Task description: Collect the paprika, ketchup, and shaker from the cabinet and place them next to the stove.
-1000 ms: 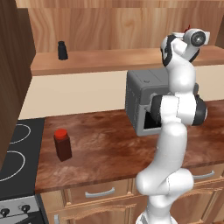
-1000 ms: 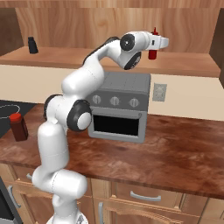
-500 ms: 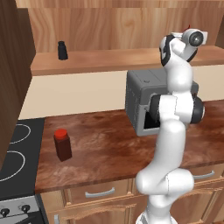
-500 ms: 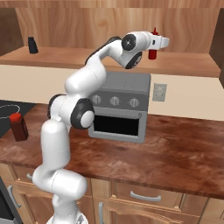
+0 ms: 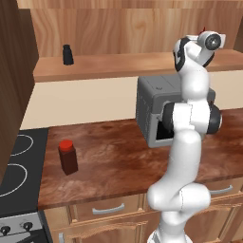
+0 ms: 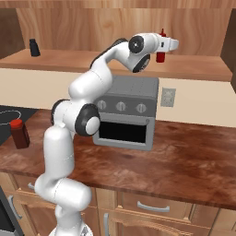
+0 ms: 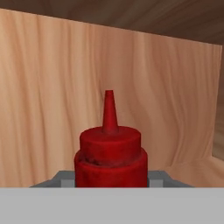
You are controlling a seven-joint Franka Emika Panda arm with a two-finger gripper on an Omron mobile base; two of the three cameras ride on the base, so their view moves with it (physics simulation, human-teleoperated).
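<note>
Up on the cabinet (image 6: 193, 69) shelf, toward its right end, I see my gripper (image 6: 162, 50) reaching in with the ketchup (image 6: 161, 51) between its fingers. From the right base view the slim red bottle stands upright at the tip of the white hand, its body dropping below the hand toward the plank; I cannot tell whether its base touches the wood. Through the hand view the ketchup (image 7: 110, 153) sits dead centre with its pointed nozzle up, grey finger parts (image 7: 61, 180) pressed against both sides of it, so I read the jaws as clamped on the bottle. Behind it is the wood-grain back panel of the cabinet (image 7: 52, 87).

Far along the same plank, at its left end, the shaker (image 5: 68, 54) stands alone, well apart from my hand. Down on the brown countertop (image 5: 114, 161), the paprika (image 5: 68, 156) stands upright near the stove (image 5: 16, 166), just to the right of the black cooktop's edge. A grey toaster oven (image 6: 126, 115) sits on the counter under the shelf, directly below my outstretched arm.
</note>
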